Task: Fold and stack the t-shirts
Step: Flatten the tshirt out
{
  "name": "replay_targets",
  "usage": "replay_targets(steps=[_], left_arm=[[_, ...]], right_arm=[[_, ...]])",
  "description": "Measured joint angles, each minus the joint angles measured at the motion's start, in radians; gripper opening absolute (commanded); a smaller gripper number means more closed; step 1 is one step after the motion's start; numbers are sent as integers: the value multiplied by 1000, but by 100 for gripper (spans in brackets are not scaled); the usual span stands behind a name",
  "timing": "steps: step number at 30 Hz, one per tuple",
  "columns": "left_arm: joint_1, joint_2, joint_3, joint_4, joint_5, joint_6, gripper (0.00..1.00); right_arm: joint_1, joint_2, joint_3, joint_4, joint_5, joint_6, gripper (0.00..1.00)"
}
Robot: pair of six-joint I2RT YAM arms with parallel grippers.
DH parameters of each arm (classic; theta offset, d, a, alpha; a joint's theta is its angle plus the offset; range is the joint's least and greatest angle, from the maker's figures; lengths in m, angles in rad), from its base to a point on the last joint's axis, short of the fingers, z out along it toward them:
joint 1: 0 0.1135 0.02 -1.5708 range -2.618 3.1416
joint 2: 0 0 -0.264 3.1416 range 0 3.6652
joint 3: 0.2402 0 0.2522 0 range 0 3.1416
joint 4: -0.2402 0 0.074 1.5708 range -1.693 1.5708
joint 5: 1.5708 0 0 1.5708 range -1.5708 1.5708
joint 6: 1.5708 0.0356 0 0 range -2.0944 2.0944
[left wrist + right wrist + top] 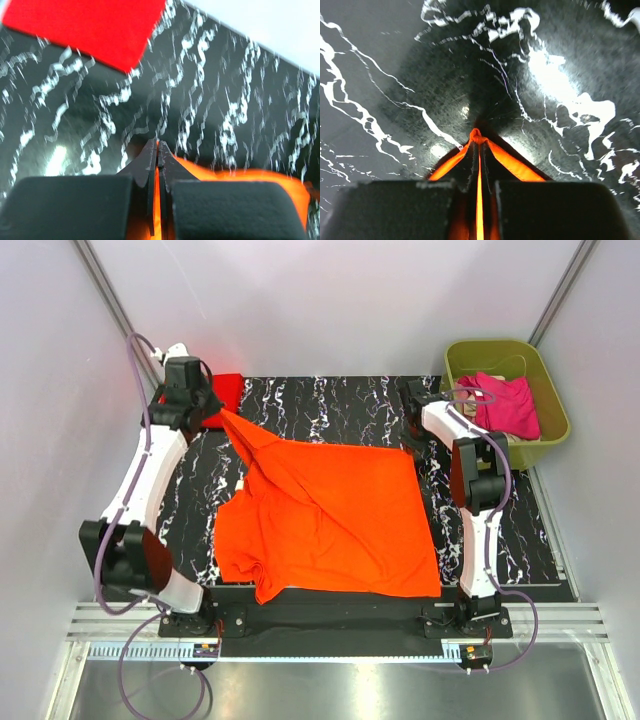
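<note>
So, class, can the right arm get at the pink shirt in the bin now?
Probably not yet: the right gripper is shut on the orange t-shirt, though the open bin sits close by.

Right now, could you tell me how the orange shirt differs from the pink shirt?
The orange shirt lies spread on the mat; the pink shirt sits bunched in the green bin. The left fingers and right fingers pinch the orange shirt's far edge; nothing touches the pink shirt. Neither shirt is folded.
</note>
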Motion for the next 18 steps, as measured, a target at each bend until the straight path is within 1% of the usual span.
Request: replay_targets(steps=[3,8,18], left_arm=[[29,67,45,57,2,18,0],[35,190,99,170,25,51,0],[36,413,186,368,119,109,0]], right_arm=[[2,-12,-1,14,26,-29,0],[5,-29,-14,66,59,-46,0],[6,-97,-138,241,100,-69,0]])
